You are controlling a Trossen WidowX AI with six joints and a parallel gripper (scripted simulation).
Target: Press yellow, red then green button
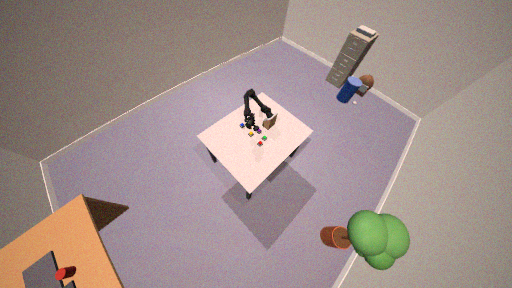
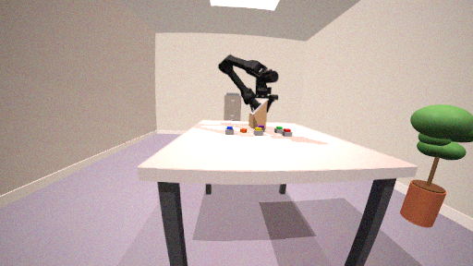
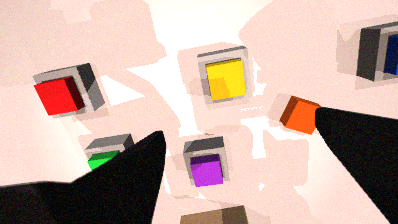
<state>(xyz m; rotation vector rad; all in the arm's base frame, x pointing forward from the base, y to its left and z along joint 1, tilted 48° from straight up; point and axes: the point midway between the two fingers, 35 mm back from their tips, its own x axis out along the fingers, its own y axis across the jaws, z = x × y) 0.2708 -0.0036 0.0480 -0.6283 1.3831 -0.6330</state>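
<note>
Top view. Table [image 1: 280, 150], pale, square. The arm [image 1: 255, 102] stands at its far edge and bends down over a cluster of small coloured items. Yellow button [image 1: 251, 133] near the middle of the cluster; green button [image 1: 264, 137] and red button [image 1: 260, 143] beside it; blue button [image 1: 242, 125] on the other side. A tan board [image 1: 270, 121] stands just beside the arm. The fingers are too small here to judge.

Exterior view. The buttons stand in a row on the far half of the table. The gripper [image 2: 261, 99] hangs above them, apart from all; the tan board stands behind the row.

Wrist view. Yellow button [image 3: 226, 79]: square cap in a grey housing, ahead between the two dark fingers. The fingers are spread wide with nothing between them. Handling, as judged: rigid, fixed, sprung; not a thing to grip. Press straight down on the middle of the cap with one fingertip.
Neighbours: purple button [image 3: 206, 169] nearest the gripper; orange block [image 3: 300, 115] just beside the yellow button's housing, touching nothing. Both are likely hazards, since spread fingers could catch either on the way down.
</note>
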